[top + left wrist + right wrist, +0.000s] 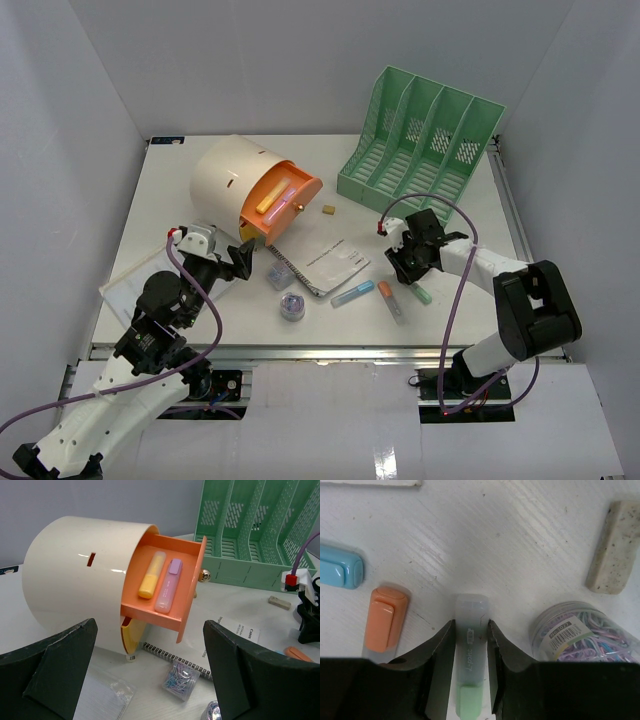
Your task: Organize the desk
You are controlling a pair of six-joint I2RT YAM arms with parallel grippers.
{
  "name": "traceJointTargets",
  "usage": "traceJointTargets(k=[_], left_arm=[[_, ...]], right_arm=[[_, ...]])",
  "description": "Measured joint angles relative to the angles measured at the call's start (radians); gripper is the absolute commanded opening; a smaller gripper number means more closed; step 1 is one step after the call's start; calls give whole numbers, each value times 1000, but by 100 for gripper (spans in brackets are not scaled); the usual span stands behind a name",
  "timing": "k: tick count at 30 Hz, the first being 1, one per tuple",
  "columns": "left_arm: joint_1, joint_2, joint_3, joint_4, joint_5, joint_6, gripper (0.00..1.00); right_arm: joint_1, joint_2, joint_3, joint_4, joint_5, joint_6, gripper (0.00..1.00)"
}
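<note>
Currently on record:

- Surface (330, 168): white, flat, walled in white on three sides, metal rail along the near edge just beyond the arm bases.
- Left hand (150, 627): spread wide, holding nothing, high over the surface and facing the drawer box.
- Right hand (470, 625): pinching the green highlighter (470, 607), one finger pressed to each side; the pen lies flat on the surface.
- Drawer box (75, 580): cream, cylindrical, on its side at rear left. Its orange drawer (192, 580) is pulled out and holds a yellow highlighter (151, 575) and a pink highlighter (168, 585) side by side.
- File rack (420, 135): mint green, rear right.
- Notebook (315, 262): spiral-bound, centre, near the drawer.
- Orange highlighter (385, 617): just beside the green one, apart from it.
- Blue highlighter (340, 572): near the orange one.
- Eraser (615, 547): speckled, lying alone.
- Clip jar (580, 632): clear, filled with coloured clips, close to the right hand.
- Clip bag (180, 677): beside the notebook's spiral edge.
</note>
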Motion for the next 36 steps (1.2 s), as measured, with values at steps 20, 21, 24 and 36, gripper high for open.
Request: traceJointTargets(k=[20, 21, 24, 36], left_arm=[[0, -23, -14, 1, 24, 5, 98], [0, -22, -17, 0, 24, 6, 98], [0, -21, -23, 0, 23, 9, 98], [0, -26, -26, 0, 16, 21, 98]], right_arm=[[133, 112, 872, -252, -238, -470, 11], [171, 120, 895, -235, -216, -505, 11], [286, 144, 922, -181, -138, -623, 11], [561, 349, 1113, -104, 57, -967, 15]])
